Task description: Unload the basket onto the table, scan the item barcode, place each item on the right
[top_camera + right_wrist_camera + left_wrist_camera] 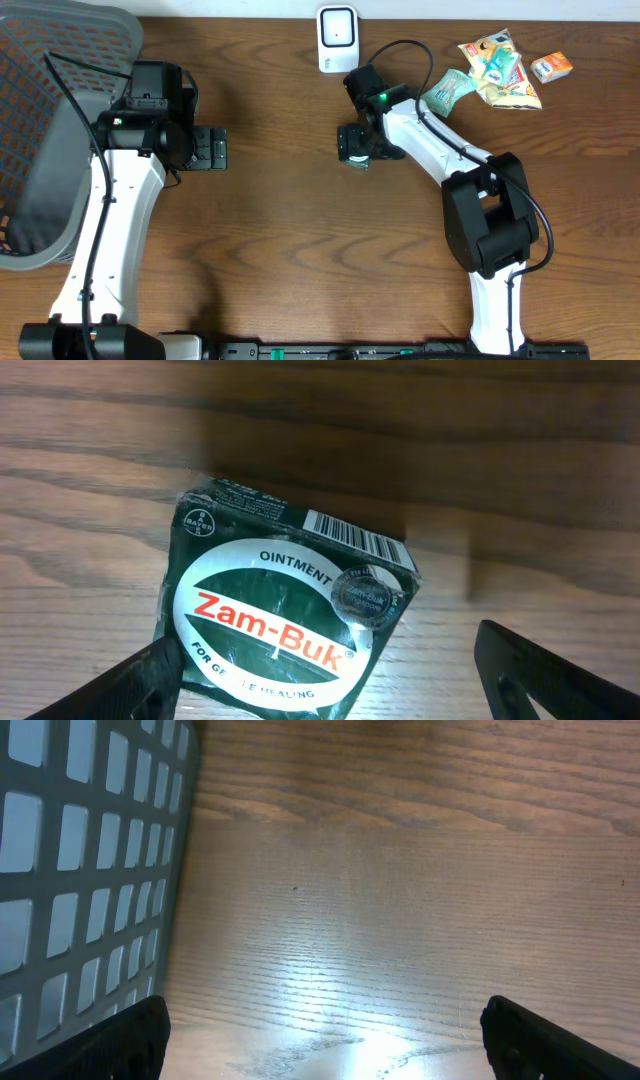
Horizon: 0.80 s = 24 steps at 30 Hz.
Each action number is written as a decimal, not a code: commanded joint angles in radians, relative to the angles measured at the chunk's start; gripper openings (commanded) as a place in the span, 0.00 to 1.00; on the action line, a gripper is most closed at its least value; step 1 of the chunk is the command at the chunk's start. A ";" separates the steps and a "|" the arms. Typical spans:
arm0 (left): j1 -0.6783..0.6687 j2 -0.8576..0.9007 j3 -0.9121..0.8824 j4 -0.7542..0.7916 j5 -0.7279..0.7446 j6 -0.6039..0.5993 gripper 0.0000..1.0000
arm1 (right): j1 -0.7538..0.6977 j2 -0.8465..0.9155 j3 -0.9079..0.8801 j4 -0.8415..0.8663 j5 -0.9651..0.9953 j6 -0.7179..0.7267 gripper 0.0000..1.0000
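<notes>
The Zam-Buk ointment box (290,610) is seen lying flat on the wooden surface (520,480), its barcode (355,538) on the far edge. It is straddled, not gripped, by the right claw (330,650), whose jaws are spread wide. If closure comes off-centre, the box may be skewed and the barcode turned from the scanner (337,38). The left claw (322,1020) is held wide and empty beside the basket (90,870).

The whole tabletop (300,260) is taken in from straight overhead, at a distance. From the left wrist, bare wood is seen close and steeply downward, and the basket (90,870) wall at the left is shared with the overhead view. From the right wrist, the ointment box (290,610) is framed very near. Overhead, it is barely glimpsed beneath the right pincer (356,142).
</notes>
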 commanded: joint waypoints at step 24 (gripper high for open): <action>0.000 0.006 -0.007 -0.001 -0.009 0.006 0.98 | -0.063 0.012 0.098 0.031 -0.286 -0.168 0.77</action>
